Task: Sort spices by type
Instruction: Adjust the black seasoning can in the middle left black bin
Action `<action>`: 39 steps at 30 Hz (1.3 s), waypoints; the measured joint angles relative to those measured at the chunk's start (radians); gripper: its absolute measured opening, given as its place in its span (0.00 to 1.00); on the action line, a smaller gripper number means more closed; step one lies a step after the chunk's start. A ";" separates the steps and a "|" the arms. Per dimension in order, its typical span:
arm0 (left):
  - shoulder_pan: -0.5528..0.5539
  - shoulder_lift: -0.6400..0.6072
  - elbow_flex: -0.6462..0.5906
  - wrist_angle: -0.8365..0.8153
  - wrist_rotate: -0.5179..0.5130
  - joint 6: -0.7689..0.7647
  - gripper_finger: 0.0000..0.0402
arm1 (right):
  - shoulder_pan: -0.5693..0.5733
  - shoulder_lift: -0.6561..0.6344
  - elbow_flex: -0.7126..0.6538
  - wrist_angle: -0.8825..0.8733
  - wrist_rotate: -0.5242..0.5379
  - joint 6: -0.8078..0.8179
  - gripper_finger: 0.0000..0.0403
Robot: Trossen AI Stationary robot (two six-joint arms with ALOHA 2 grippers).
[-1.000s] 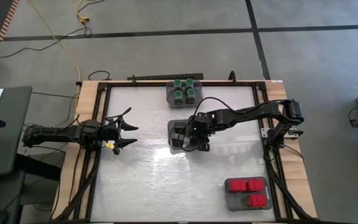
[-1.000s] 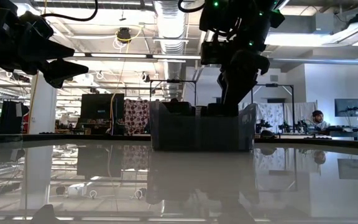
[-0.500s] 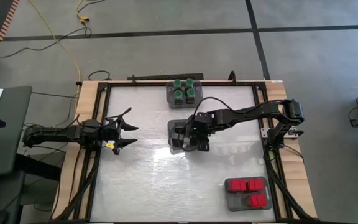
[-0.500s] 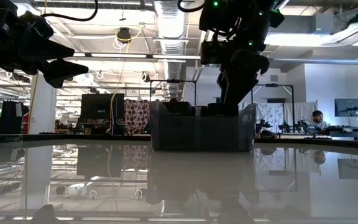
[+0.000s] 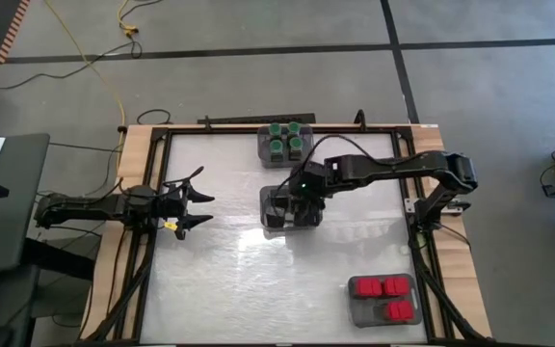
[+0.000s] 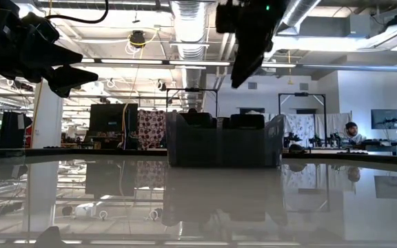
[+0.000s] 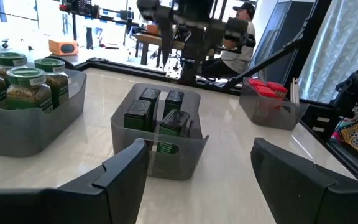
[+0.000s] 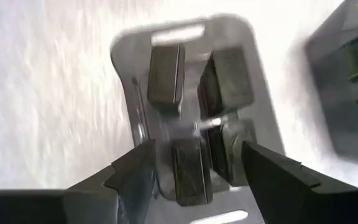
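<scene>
The right pincer point(image 8: 191, 171) hangs spread and empty over the middle bin point(image 5: 267, 200), where four black jars point(image 8: 166, 73) sit. Swinging low, it could bump the bin and tip them.

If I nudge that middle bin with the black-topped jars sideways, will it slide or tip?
Probably slide: the middle bin looks low and wide on a glossy table. Four black-topped jars stand low inside, likely weighting it. Its thin translucent wall may flex.
</scene>
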 joint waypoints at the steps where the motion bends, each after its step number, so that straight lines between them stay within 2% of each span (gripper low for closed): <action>1: 0.000 0.000 0.000 0.000 0.000 0.000 0.67 | 0.000 -0.008 0.006 -0.001 0.000 0.017 0.66; 11: 0.000 0.000 0.000 0.000 0.000 0.000 0.67 | 0.007 -0.058 0.012 0.044 0.000 0.039 0.66; 23: 0.000 0.000 0.000 0.000 -0.001 0.000 0.67 | 0.072 0.026 0.013 0.208 0.001 -0.046 0.66; 34: 0.000 0.000 0.000 -0.001 -0.003 0.000 0.67 | 0.096 0.140 0.009 0.238 0.009 -0.042 0.66; 39: 0.000 0.000 0.000 -0.001 -0.004 0.000 0.67 | 0.112 0.141 0.010 0.251 0.082 -0.042 0.66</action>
